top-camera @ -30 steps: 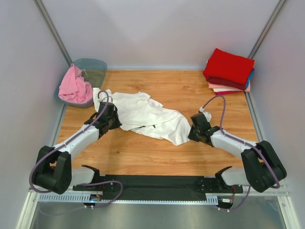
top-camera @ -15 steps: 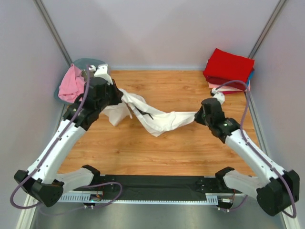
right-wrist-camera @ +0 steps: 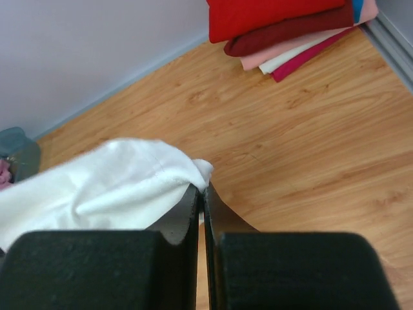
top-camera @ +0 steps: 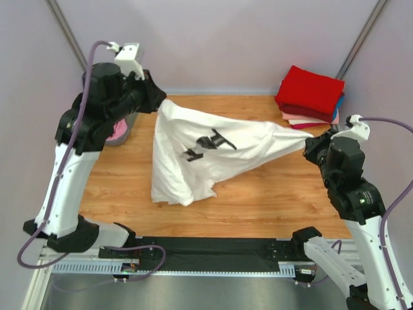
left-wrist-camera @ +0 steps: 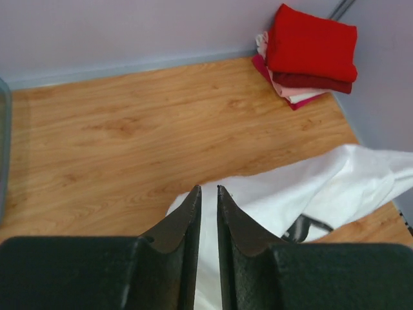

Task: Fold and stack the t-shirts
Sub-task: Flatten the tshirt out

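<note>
Top external view: a folded stack (top-camera: 310, 95), red on top, sits at two o'clock on the table (top-camera: 258, 200), so several shirts look done. My left gripper (top-camera: 159, 103) and right gripper (top-camera: 310, 143) each clamp an edge of the white t-shirt (top-camera: 206, 152), which hangs stretched between them at centre, creased, with a black mark showing. It and the pink shirt (top-camera: 120, 132) at ten o'clock remain unfolded.

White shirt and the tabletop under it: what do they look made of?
The white shirt looks like soft, matte knit fabric, probably cotton: it sags and creases where it hangs. The tabletop shows light wood grain with a faint sheen. I cannot tell whether it is solid wood or printed laminate.
</note>
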{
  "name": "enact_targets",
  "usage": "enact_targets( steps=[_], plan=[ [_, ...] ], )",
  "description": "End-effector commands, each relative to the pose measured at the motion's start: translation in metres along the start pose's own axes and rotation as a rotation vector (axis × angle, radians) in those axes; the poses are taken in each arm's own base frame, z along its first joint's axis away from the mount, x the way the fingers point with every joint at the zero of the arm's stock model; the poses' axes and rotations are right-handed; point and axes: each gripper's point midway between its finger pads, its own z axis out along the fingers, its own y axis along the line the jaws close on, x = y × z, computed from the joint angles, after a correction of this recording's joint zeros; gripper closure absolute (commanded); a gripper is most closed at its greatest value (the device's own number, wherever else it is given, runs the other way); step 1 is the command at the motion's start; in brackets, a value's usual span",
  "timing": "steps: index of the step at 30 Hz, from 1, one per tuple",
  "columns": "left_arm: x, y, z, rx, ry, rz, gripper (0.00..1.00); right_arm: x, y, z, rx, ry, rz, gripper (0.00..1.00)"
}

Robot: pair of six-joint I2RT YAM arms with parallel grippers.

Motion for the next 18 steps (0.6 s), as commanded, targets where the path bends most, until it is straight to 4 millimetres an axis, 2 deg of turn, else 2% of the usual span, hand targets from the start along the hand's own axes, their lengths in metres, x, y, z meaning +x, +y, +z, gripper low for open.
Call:
enact_targets(
  steps=[1,2,3,4,5,6,7,8,9,10,11,12,13,14,15,16,17,18],
  plan=[
    [0.057,-0.005,0.076,0.104,0.260,0.053,0.77,0.026,-0.033,0.001,0.131,0.070,-0.058,0.99],
    [0.060,-0.003,0.095,0.113,0.283,0.039,0.77,0.041,-0.043,0.005,0.165,0.098,-0.055,1.00],
    [0.092,0.007,0.140,0.111,0.394,0.013,0.77,0.050,-0.048,0.007,0.177,0.111,-0.051,1.00],
    [0.108,0.019,0.159,0.079,0.452,0.002,0.76,0.056,-0.054,0.009,0.197,0.121,-0.042,1.00],
    [0.096,0.026,0.176,0.059,0.434,-0.003,0.76,0.062,-0.055,0.011,0.193,0.138,-0.030,1.00],
    [0.138,0.045,0.216,0.015,0.556,-0.020,0.75,0.075,-0.061,0.015,0.205,0.165,-0.031,0.99],
    [0.160,0.050,0.214,-0.009,0.663,-0.030,0.75,0.080,-0.062,0.017,0.202,0.182,-0.022,1.00],
    [0.161,0.040,0.224,0.013,0.669,-0.015,0.73,0.083,-0.065,0.018,0.208,0.190,-0.022,1.00],
    [0.166,0.038,0.220,-0.007,0.689,0.022,0.61,0.090,-0.068,0.020,0.213,0.206,-0.029,1.00],
    [0.192,0.041,0.218,-0.047,0.752,0.060,0.54,0.094,-0.069,0.021,0.212,0.217,-0.033,1.00],
    [0.177,0.030,0.198,-0.053,0.697,0.118,0.46,0.096,-0.069,0.022,0.213,0.218,-0.033,1.00],
    [0.170,0.019,0.203,-0.086,0.600,0.192,0.33,0.098,-0.070,0.024,0.217,0.223,-0.033,1.00],
    [0.175,0.016,0.194,-0.102,0.583,0.207,0.27,0.104,-0.072,0.026,0.219,0.236,-0.036,1.00],
    [0.186,0.020,0.166,-0.121,0.589,0.211,0.23,0.106,-0.069,0.030,0.209,0.242,-0.035,1.00],
    [0.187,0.013,0.160,-0.114,0.552,0.185,0.22,0.109,-0.069,0.032,0.210,0.248,-0.035,1.00],
    [0.219,0.023,0.145,-0.138,0.618,0.184,0.22,0.112,-0.068,0.034,0.204,0.258,-0.035,1.00],
    [0.207,0.021,0.122,-0.134,0.561,0.176,0.22,0.114,-0.067,0.039,0.201,0.266,-0.037,1.00],
    [0.210,0.025,0.114,-0.157,0.544,0.172,0.23,0.116,-0.066,0.041,0.202,0.269,-0.037,1.00]
  ],
)
